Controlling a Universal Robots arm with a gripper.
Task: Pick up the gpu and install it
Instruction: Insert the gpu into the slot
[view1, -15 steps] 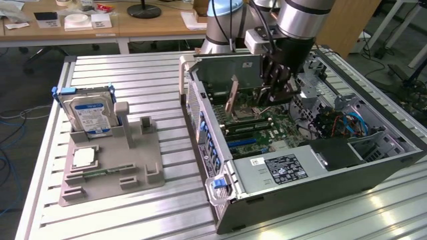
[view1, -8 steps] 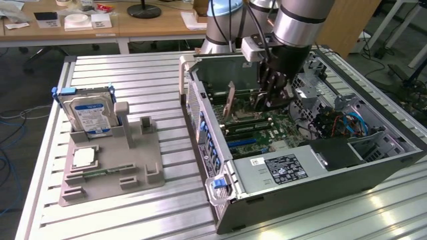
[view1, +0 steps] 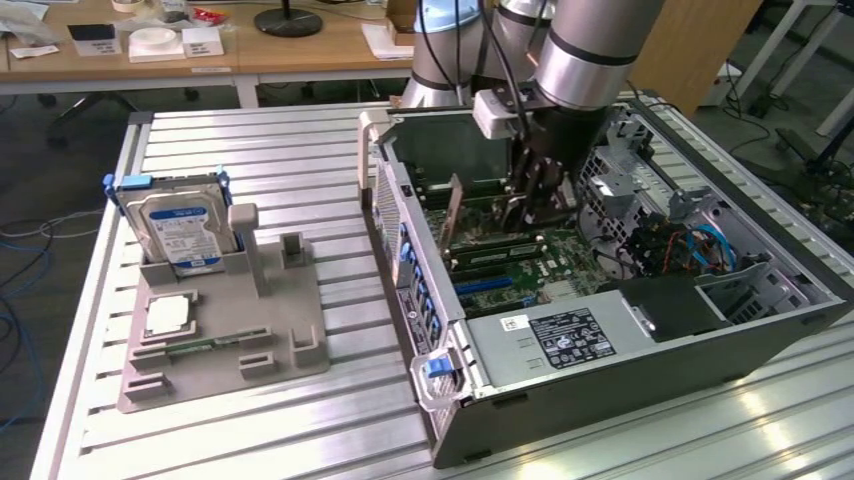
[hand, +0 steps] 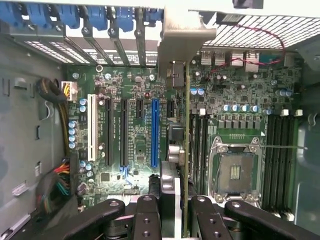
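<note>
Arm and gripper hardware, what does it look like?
Arm: silver-grey cylindrical links with black bands, black cable running alongside. Pale boxy module at the wrist. Gripper: black, with jointed finger linkages showing round pivot pins.

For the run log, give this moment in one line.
gripper: shut on gpu | gpu: edge-on over motherboard | place: inside computer case

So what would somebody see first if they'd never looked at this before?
Probably the big silver robot arm reaching into the open computer case, in the middle of the exterior view. Its claw is shut on the gpu, holding the thin card edge-on toward the green motherboard. On the exterior view's left, a hard drive with a blue-white label stands in a grey holder.
</note>
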